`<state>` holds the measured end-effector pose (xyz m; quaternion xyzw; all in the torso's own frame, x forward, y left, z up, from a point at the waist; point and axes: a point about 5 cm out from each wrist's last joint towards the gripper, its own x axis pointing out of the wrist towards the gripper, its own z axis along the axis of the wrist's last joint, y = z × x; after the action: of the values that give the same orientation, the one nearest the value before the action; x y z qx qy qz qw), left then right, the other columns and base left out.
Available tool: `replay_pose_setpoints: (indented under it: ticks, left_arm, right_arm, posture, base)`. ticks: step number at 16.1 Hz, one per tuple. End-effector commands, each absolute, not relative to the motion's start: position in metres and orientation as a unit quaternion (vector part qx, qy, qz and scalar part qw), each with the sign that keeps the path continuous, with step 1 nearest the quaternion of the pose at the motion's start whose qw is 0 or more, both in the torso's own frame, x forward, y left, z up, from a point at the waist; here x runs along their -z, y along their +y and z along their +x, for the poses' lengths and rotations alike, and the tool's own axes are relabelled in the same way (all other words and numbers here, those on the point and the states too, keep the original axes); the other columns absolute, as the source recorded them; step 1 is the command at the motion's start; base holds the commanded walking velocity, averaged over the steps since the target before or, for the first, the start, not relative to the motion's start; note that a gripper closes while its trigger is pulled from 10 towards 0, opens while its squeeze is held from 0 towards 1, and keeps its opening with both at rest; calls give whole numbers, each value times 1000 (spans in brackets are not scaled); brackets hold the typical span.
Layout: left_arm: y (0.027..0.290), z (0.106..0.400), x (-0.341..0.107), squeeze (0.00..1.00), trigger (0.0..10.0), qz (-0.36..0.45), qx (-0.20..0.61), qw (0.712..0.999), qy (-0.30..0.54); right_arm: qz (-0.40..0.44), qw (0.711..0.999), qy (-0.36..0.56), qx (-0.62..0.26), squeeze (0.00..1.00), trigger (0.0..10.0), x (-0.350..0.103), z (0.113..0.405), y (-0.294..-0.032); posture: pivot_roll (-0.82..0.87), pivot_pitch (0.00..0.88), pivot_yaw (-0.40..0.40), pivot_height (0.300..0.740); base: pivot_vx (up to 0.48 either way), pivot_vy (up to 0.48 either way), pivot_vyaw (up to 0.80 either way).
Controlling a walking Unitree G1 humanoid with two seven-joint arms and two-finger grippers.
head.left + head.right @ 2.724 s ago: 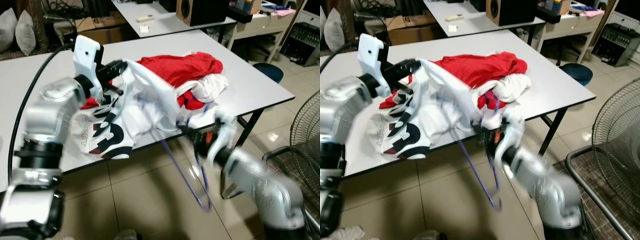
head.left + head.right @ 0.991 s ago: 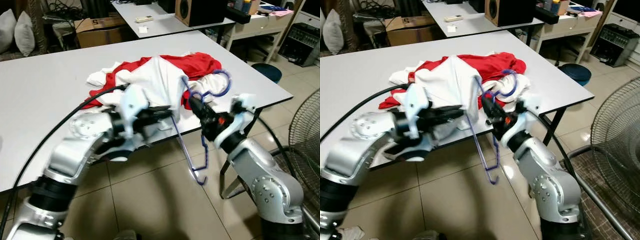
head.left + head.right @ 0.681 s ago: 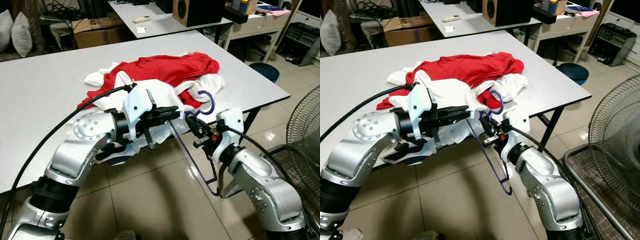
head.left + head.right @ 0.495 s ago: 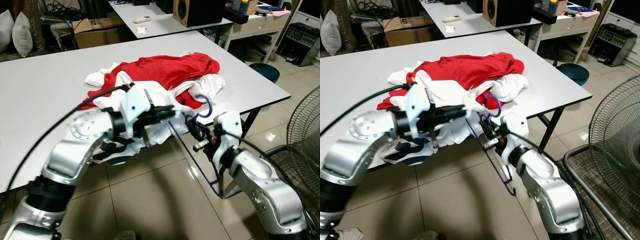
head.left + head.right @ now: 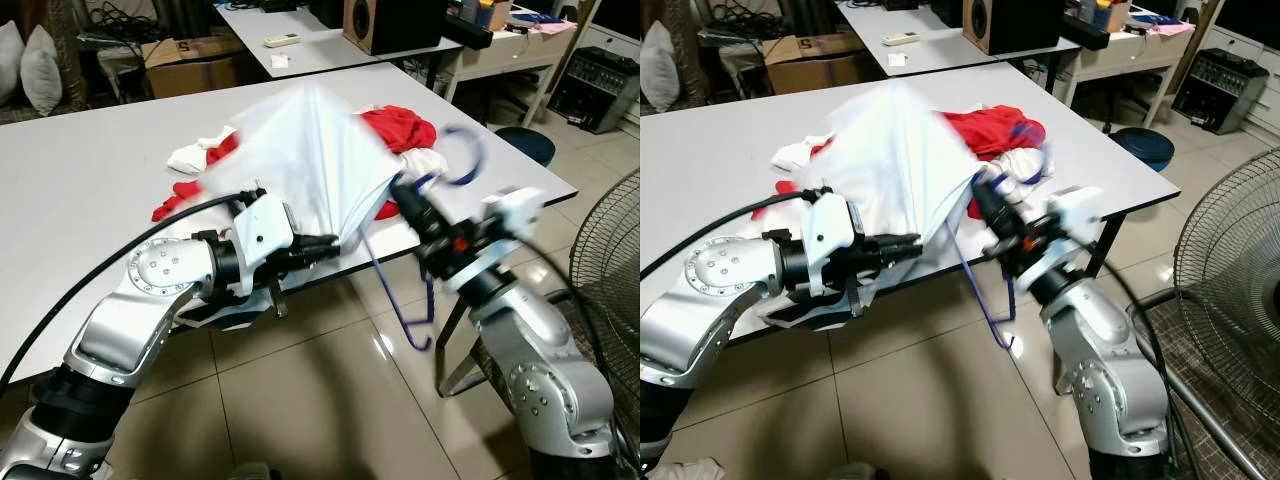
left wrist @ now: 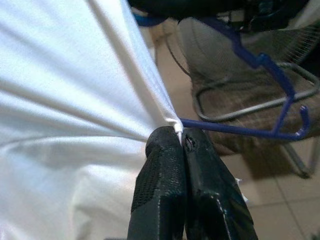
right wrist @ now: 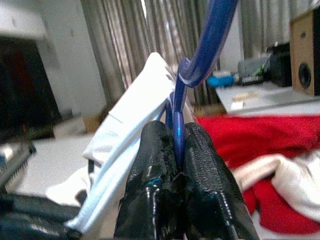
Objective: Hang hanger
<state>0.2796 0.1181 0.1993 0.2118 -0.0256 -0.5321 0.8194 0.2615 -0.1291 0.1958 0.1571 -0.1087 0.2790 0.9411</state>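
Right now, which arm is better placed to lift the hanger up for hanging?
Right. The right gripper is shut on the blue hanger just below its hook, while the left gripper only pinches the white garment.

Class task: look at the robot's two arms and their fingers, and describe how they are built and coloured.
Both arms are silver metal with rounded, bolted joints and black bands. A black cable loops along the left arm. White housings sit at each wrist. The left gripper and right gripper each have two long black textured fingers.
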Motion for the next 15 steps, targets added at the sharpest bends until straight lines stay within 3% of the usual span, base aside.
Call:
replay_pose_setpoints:
  ticks: [1, 4, 8, 15]
  left_arm:
    - [119, 282, -204, 0, 0, 220, 521, 824, -39]
    - [121, 289, -212, 0, 0, 230, 494, 836, -65]
    - [126, 300, -218, 0, 0, 250, 443, 857, -85]
    - [138, 315, -220, 0, 0, 274, 380, 879, -85]
  right_arm:
    - [164, 935, -172, -262, 0, 10000, -216, 260, -138]
    - [173, 941, -159, -243, 0, 10000, -209, 264, -141]
    - [88, 976, 29, -198, 0, 10000, -150, 269, -145]
    - [133, 964, -8, -230, 0, 10000, -175, 266, -135]
  posture:
    - [-26, 0, 9, 740]
    - [-26, 0, 8, 740]
    - [-21, 0, 9, 740]
    - [-22, 0, 19, 740]
  base:
    - [0, 0, 0]
    - [0, 0, 0]
    - [0, 0, 0]
    - [0, 0, 0]
